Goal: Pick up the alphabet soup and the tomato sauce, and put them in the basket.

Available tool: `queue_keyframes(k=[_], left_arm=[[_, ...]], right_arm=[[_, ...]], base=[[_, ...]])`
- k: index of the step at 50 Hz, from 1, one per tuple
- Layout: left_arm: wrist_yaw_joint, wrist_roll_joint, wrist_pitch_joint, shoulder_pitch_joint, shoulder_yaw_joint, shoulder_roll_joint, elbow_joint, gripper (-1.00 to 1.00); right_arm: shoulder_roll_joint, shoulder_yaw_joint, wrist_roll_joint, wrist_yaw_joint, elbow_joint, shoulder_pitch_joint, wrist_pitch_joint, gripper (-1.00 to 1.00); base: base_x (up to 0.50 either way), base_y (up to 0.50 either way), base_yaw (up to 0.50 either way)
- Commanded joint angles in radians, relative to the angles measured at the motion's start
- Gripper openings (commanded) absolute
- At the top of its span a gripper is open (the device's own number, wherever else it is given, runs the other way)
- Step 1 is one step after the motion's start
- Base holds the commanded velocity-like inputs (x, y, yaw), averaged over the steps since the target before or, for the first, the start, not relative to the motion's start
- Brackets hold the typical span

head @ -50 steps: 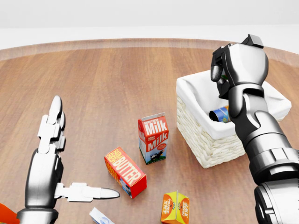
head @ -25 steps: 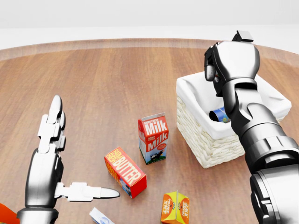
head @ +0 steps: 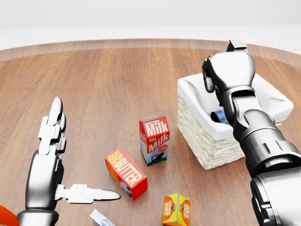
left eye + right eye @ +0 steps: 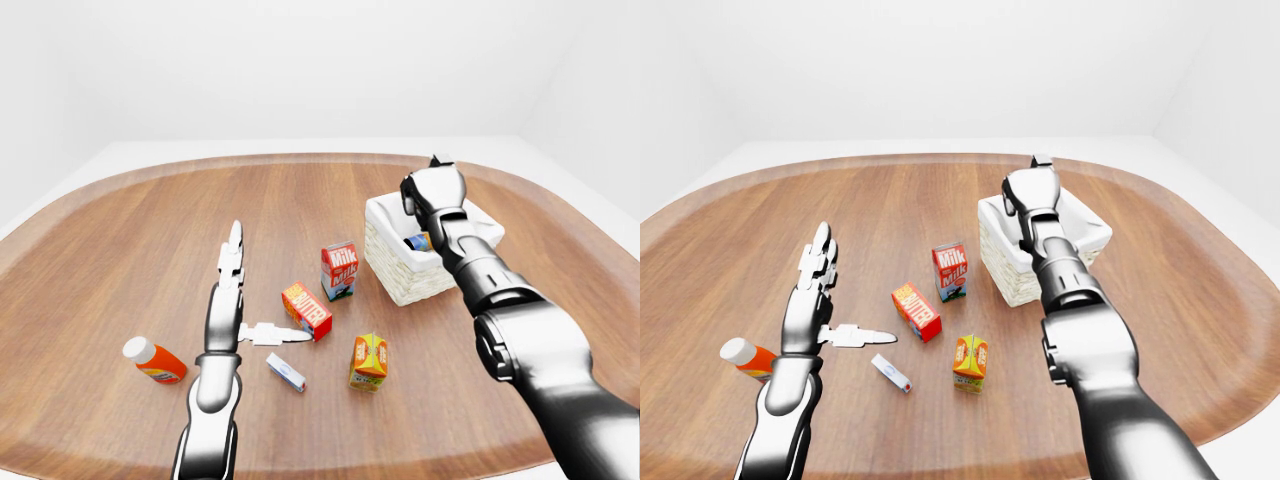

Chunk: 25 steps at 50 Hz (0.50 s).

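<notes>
Head view shows the right hand [image 3: 229, 70], a white-and-black hand, raised over the white-lined wicker basket [image 3: 214, 141]; its fingers curl inward, but whether they close on anything cannot be told. Just below that hand, inside the basket, lies a blue-labelled can [image 3: 218, 115], mostly hidden by the forearm; which of the two cans it is cannot be read. No second can shows clearly.

To the left of the right hand, well apart, stands the red-and-white milk carton [image 3: 154, 139], and lower left of it the red butter box [image 3: 125, 173]. The left hand [image 3: 61, 165] hovers above the brown wooden table [image 3: 117, 84], fingers extended, thumb pointing toward the butter box, holding nothing.

Left-eye view adds what the head view crops: an orange bottle with a white cap [image 4: 153, 361] lying to the left of the left hand, a small white-and-blue box [image 4: 286, 372] below the thumb, and the whole orange juice carton [image 4: 369, 361].
</notes>
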Motion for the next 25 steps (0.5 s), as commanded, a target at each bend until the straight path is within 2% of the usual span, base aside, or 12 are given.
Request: queue_keyframes(k=[1,25], left_arm=[[0.006,0.005,0.000,0.006,0.002,-0.001,-0.015,1.00],[0.008,0.006,0.000,0.010,0.000,-0.001,-0.015,1.00]], right_arm=[[-0.004,-0.009,-0.009,0.000,0.003,0.021,0.000,-1.00],[-0.008,-0.015,0.004,0.000,0.006,0.044,0.000,-1.00]], base=[[0.00,0.00,0.00],[0.00,0.00,0.00]])
